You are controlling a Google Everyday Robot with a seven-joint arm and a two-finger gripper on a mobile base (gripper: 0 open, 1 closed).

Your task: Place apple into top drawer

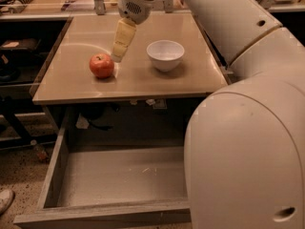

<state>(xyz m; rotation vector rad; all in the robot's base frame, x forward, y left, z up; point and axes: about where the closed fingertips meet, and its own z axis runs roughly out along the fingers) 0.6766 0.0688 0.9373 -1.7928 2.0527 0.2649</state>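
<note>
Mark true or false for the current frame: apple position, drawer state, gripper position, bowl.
1. The apple sits on the table, left of the white bowl. True.
2. The top drawer is shut. False: it is pulled open below the table.
3. The gripper hangs over the table, close by the apple's upper right. True.
4. The apple lies in the bowl. False: it rests apart from the bowl, on the table.
5. The drawer already holds the apple. False: no apple is in it.
</note>
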